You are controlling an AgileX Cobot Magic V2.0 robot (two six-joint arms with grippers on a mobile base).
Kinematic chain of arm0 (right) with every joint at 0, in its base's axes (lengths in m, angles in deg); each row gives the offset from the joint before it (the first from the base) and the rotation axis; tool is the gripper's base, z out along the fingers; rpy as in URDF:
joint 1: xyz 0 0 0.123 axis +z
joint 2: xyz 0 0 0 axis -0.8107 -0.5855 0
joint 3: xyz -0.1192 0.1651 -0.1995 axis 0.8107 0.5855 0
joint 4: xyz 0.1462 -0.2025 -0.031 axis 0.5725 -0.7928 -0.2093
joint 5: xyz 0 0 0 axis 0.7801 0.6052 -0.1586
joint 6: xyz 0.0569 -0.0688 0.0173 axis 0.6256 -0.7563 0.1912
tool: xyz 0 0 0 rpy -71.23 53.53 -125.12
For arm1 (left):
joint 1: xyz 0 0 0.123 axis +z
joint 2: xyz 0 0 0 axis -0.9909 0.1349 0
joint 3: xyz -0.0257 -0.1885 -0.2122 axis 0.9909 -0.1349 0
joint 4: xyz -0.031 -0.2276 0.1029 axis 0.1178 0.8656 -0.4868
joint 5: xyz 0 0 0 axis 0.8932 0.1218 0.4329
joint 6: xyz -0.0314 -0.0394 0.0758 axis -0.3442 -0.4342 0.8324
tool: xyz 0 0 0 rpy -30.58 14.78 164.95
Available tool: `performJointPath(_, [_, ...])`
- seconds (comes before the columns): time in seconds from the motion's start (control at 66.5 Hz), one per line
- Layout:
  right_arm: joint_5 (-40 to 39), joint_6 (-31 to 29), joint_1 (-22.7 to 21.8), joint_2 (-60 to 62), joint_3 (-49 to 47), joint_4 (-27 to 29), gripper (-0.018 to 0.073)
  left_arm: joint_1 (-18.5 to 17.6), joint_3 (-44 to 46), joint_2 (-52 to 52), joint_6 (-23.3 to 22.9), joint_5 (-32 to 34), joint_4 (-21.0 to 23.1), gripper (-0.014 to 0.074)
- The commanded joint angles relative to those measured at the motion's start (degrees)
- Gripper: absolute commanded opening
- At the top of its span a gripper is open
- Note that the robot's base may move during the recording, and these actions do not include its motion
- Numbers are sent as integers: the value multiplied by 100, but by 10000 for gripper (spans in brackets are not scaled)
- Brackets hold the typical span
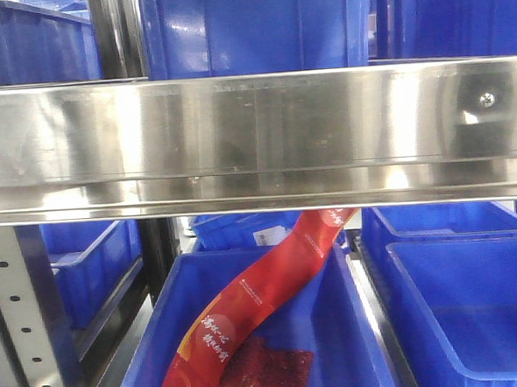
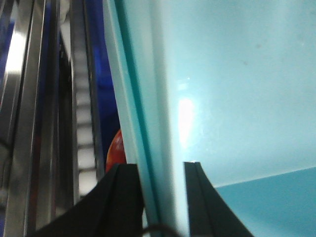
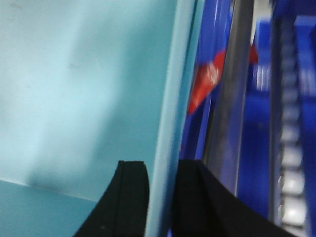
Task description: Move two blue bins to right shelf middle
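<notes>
Blue bins fill what we see: one point(image 1: 239, 24) sits above the steel shelf edge point(image 1: 255, 141), another point(image 1: 337, 329) below it holds a red packet point(image 1: 248, 308), and a third point(image 1: 476, 303) lies just to its right. In our wrist views, the left gripper point(image 2: 163, 170) has its jaws clamped on a pale bin wall point(image 2: 163, 98), and the right gripper point(image 3: 160, 168) grips the bin's opposite wall point(image 3: 173, 89) likewise, beside the shelf posts.
</notes>
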Motion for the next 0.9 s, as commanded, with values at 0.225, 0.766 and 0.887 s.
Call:
performJointPath(0.225, [-1376,-121,9,19,1200,25,-154,-8,-730,422,49,585,-309,-111])
performJointPath(0.766, [-1455,-121,9,-307,1318,25,432,-8,-894,637,49,826,-346,443])
performJointPath(0.887, [-1413,-121,9,-210,1307,25,574,-8,-884,622,49,674,-346,619])
